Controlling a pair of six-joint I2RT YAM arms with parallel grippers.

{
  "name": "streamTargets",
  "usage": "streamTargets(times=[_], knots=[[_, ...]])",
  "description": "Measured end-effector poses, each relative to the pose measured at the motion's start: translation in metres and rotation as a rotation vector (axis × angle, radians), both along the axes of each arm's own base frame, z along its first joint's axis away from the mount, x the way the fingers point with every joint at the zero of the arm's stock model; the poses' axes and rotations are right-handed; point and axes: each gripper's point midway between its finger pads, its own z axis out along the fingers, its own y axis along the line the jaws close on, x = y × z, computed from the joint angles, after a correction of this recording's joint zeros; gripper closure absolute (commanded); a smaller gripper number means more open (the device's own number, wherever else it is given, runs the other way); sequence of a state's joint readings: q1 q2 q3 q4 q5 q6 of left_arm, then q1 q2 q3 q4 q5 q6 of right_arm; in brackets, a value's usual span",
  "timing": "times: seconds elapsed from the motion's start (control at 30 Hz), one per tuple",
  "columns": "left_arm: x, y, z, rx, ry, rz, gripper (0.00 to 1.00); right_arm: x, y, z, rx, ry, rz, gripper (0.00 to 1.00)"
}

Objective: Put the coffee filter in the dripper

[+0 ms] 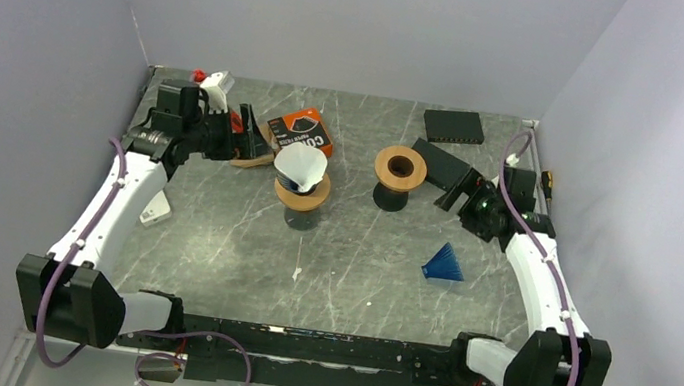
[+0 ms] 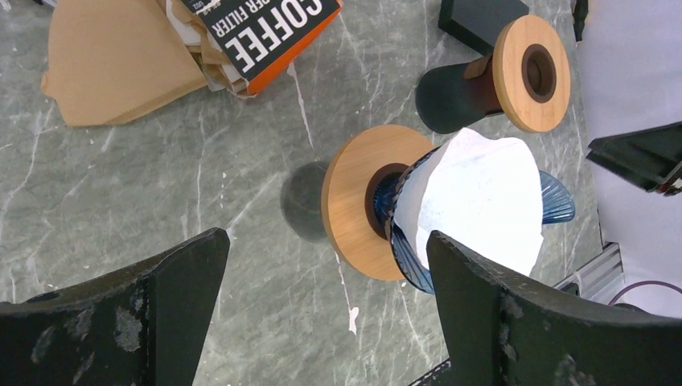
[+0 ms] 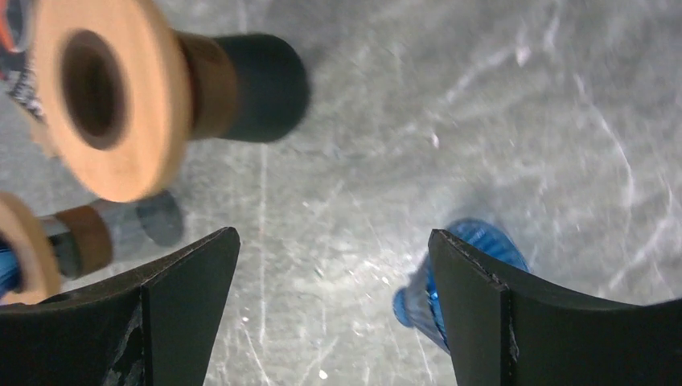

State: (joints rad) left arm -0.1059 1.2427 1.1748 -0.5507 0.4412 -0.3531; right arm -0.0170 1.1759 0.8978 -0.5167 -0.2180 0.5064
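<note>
Left claw point(image 2: 327, 241) splayed; filter point(image 2: 478, 197) in dripper point(image 2: 556, 199) (spare dripper point(image 1: 445, 264): top view).

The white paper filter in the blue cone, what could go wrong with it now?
The filter sticks out well past the rim of the dripper, so it may not be seated and could slip out. The left tool hangs open right beside it; a finger could catch the paper or topple the narrow wooden stand when it moves away.
</note>
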Motion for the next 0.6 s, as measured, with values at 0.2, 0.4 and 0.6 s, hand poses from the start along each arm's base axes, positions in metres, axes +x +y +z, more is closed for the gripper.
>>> streamTargets(times=[0.2, 0.4, 0.6], knots=[[-0.002, 0.0, -0.008, 0.001, 0.014, -0.004, 0.0, -0.048, -0.012, -0.045, -0.047, 0.172, -0.066, 0.08], [-0.001, -0.001, -0.007, 0.008, -0.002, -0.021, 0.01, -0.071, -0.017, -0.06, -0.075, 0.25, -0.083, 0.15], [-0.001, -0.001, -0.007, 0.011, -0.005, -0.027, 0.02, -0.074, -0.01, -0.062, -0.048, 0.258, -0.046, 0.34]])
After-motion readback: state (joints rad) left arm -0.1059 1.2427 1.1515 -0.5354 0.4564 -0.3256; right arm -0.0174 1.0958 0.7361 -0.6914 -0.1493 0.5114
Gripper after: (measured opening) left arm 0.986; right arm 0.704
